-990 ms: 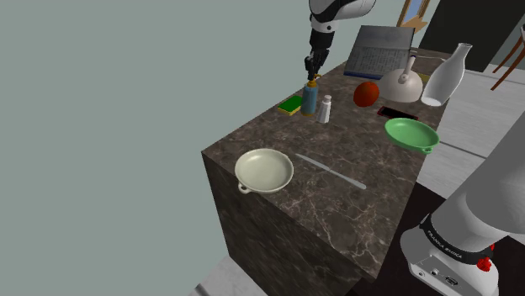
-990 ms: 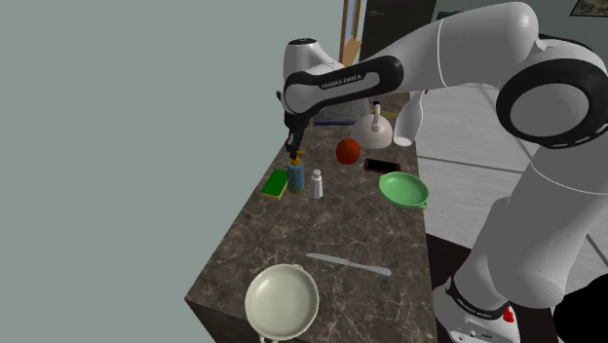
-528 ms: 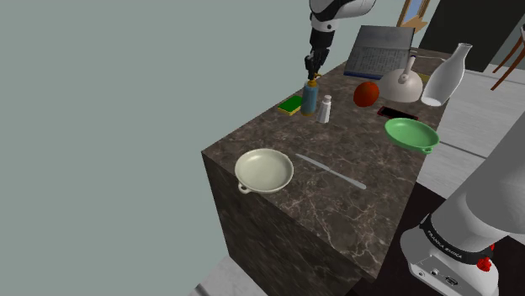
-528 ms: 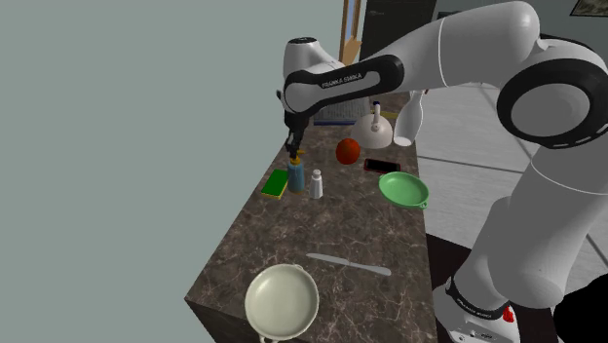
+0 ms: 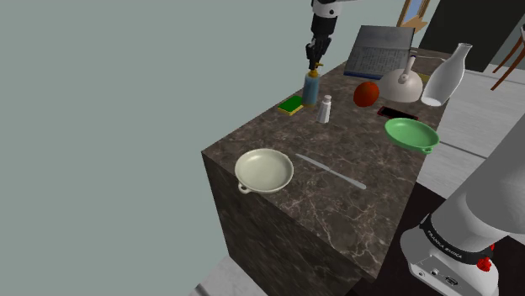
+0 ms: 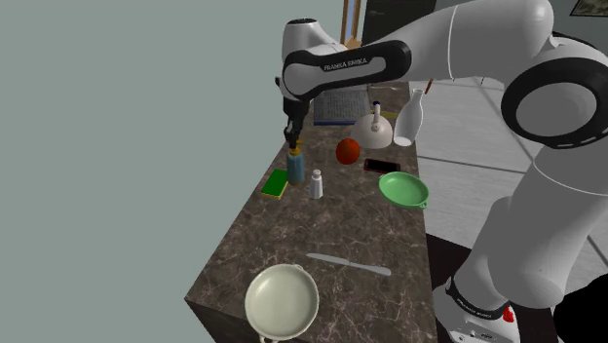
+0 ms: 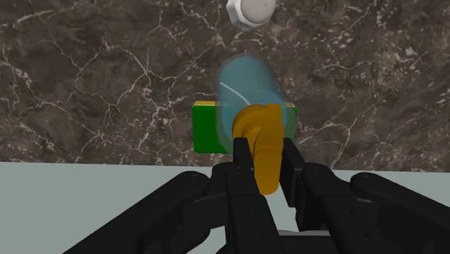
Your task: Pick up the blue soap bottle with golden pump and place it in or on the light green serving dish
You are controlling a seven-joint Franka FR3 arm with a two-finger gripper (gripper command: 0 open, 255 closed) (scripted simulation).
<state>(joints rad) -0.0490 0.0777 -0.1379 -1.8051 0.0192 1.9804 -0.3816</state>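
The blue soap bottle [image 5: 311, 89] [image 6: 295, 166] [image 7: 247, 85] with its golden pump [image 7: 262, 144] hangs just above the dark marble counter [image 5: 336, 202], beside the green sponge. My gripper [image 5: 315, 59] [image 6: 291, 136] [image 7: 263, 155] is shut on the pump from above, its black fingers [image 7: 242, 162] clasping it on both sides. The light green serving dish [image 5: 411, 134] [image 6: 403, 188] lies near the counter edge closest to the stand, well away from the bottle.
A green and yellow sponge [image 5: 291, 104] [image 7: 209, 127] and a small white shaker [image 5: 325, 109] [image 7: 250, 10] sit next to the bottle. A cream bowl [image 5: 264, 171], a knife [image 5: 330, 171], a red fruit [image 5: 365, 93], a white kettle [image 5: 400, 84], a white vase [image 5: 445, 76] and a laptop [image 5: 379, 52] share the counter.
The gripper has risen with the bottle, which has lifted slightly off the counter. Everything else stays where it was.
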